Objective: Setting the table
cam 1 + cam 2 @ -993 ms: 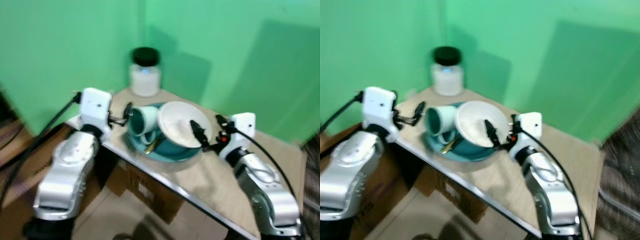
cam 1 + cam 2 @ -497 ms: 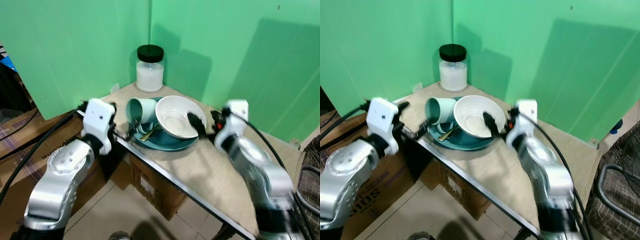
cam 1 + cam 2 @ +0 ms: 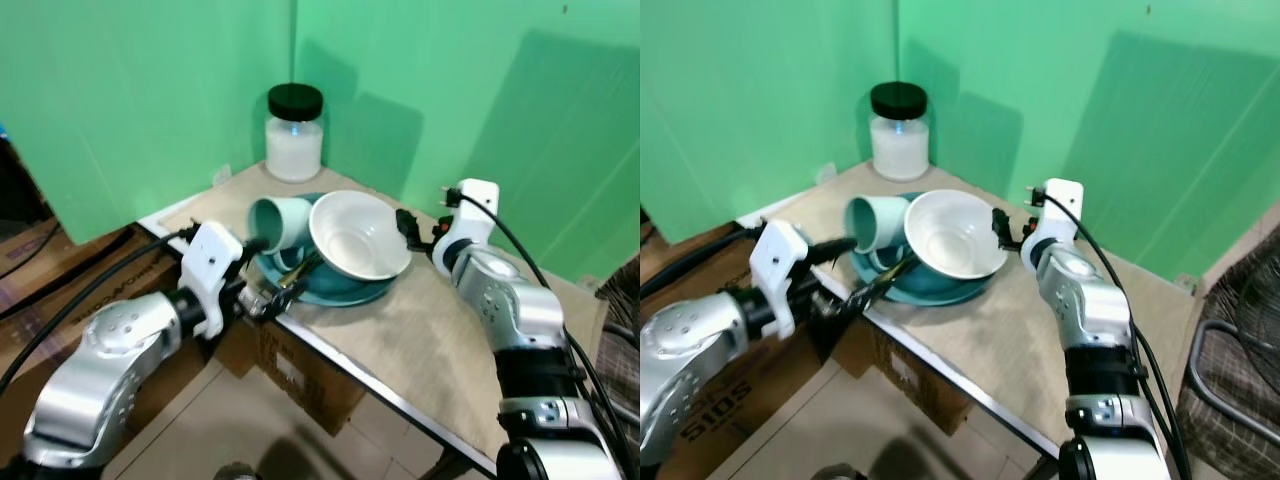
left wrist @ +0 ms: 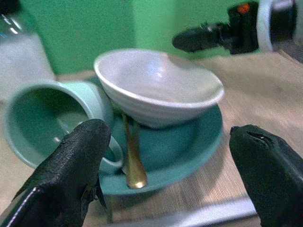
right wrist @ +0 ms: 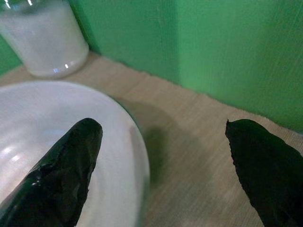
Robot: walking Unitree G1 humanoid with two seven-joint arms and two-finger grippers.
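White bowl tilts on teal plate at table centre, mug tipped at its 9 o'clock; right gripper, spread wide at 3 o'clock, should straddle the rim squarely; left gripper released, hovering near mug.

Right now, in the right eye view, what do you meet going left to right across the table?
Left gripper → teal mug lying on its side → white bowl → right gripper.

White bowl and tipped teal mug on teal plate.
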